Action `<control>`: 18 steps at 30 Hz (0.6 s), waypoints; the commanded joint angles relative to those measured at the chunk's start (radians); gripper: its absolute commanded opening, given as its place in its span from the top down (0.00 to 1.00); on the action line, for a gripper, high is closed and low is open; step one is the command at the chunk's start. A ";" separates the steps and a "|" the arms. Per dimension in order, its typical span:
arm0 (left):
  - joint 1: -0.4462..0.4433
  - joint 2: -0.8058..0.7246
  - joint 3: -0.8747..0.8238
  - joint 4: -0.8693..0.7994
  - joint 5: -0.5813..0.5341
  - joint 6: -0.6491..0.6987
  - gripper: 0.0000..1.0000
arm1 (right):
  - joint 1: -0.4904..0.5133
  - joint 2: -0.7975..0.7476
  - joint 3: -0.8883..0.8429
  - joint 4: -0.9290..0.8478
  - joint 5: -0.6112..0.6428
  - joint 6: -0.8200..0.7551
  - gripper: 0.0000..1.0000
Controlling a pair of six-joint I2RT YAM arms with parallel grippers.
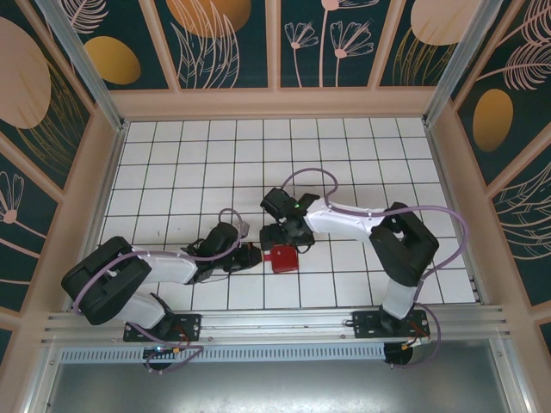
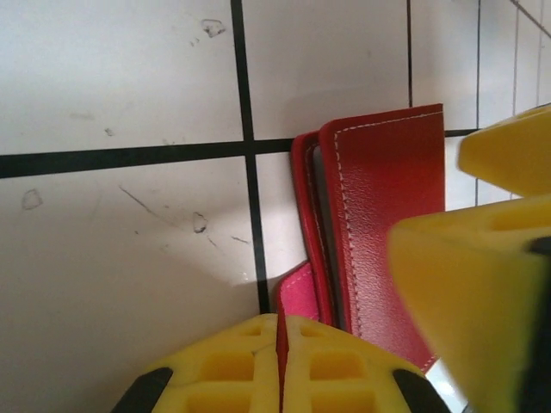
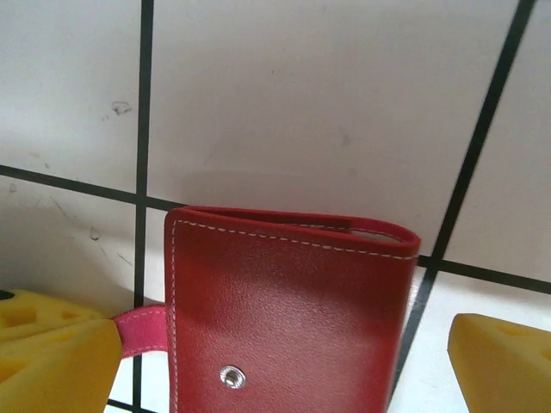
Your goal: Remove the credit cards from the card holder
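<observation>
Wrist views show left claw (image 2: 281, 361) pinching strap tab (image 2: 298, 297), right claw (image 3: 277, 353) wide astride card holder (image 3: 284, 284).

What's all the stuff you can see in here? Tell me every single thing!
card holder: one, red, folded shut, on the table between the two arms
strap tab: one, pinkish red, sticking out of the card holder, pinched by the left fingers
snap stud: one, silver, on the card holder's cover
table: one, white squares with black lines, under everything
walls: dark teal panels with orange and peach flowers, around the table
left arm: one, white and black, reaching in from the near left
right arm: one, white and black, reaching in from the near right
left fingers: two, yellow, shut on the strap tab
right fingers: two, yellow, open, one on each side of the card holder
</observation>
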 commanded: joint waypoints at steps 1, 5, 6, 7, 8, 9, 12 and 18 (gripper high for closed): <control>0.009 0.012 -0.024 0.094 0.045 -0.023 0.93 | 0.015 0.042 0.040 -0.046 -0.012 -0.031 0.01; 0.019 0.014 -0.043 0.126 0.062 -0.028 0.93 | 0.018 0.075 0.053 -0.063 0.008 -0.029 0.01; 0.020 0.014 -0.045 0.128 0.065 -0.027 0.93 | 0.018 0.079 0.056 -0.073 0.023 -0.028 0.01; 0.021 0.015 -0.045 0.129 0.067 -0.027 0.93 | 0.019 0.085 0.059 -0.080 0.033 -0.027 0.01; 0.022 0.016 -0.046 0.130 0.069 -0.026 0.93 | 0.018 0.087 0.059 -0.085 0.039 -0.026 0.01; 0.023 0.017 -0.047 0.132 0.072 -0.025 0.93 | 0.018 0.091 0.058 -0.088 0.042 -0.026 0.01; 0.024 0.020 -0.049 0.135 0.074 -0.025 0.93 | 0.020 0.095 0.049 -0.089 0.034 -0.029 0.01; 0.033 0.020 -0.094 0.220 0.070 -0.060 0.94 | 0.021 0.075 0.026 -0.069 0.021 -0.020 0.01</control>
